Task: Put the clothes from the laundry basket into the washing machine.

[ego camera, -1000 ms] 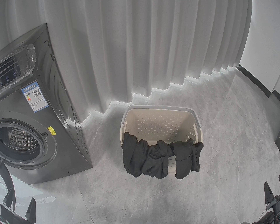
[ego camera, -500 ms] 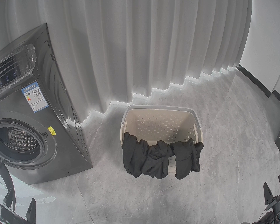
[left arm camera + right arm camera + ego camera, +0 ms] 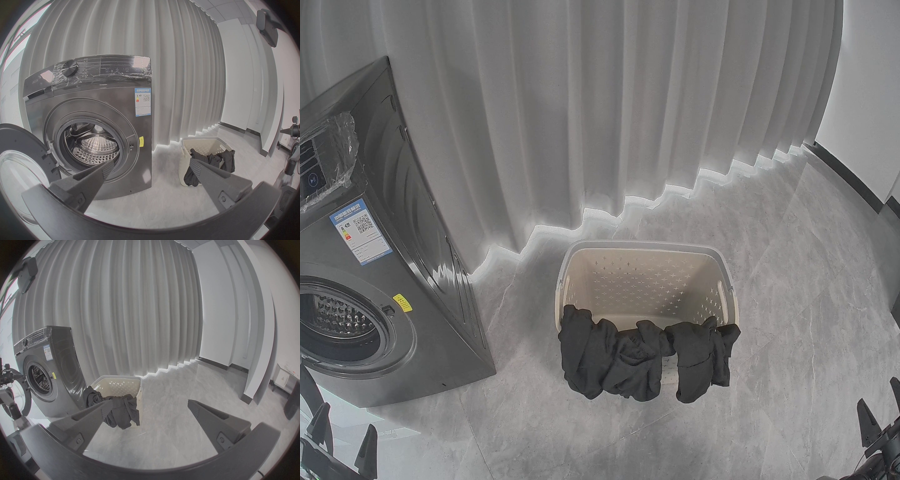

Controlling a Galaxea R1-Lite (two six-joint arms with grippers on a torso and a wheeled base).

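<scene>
Clothes [image 3: 644, 359]: dark, soft, limp bunch draped over the near rim of the laundry basket [image 3: 650, 245], partly hanging outside, partly inside. I judge them light, floppy, not fragile and not slippery. They'll sag and trail when lifted, and are prob. tangled, so one pull may drag the lot. Best hold, imo: pinch a thick fold at the top of the bunch where it crosses the rim, not a loose hanging end.

Basket stands on the floor to the right of the washing machine [image 3: 425, 250], near it but apart. Machine door [image 3: 18, 162] is swung open.

My left gripper [image 3: 150, 163] has its fingers spread apart w/ nothing between them, low in front of the machine. Right gripper [image 3: 149, 403] is likewise apart & holding nothing, well short of the basket.

Writing: blue-and-white label [image 3: 359, 231] w/ a square code on the machine front and a small yellow sticker [image 3: 402, 303] by the door opening, print too small to read. Control panel [image 3: 103, 68] sits under plastic film, markings unreadable.
</scene>
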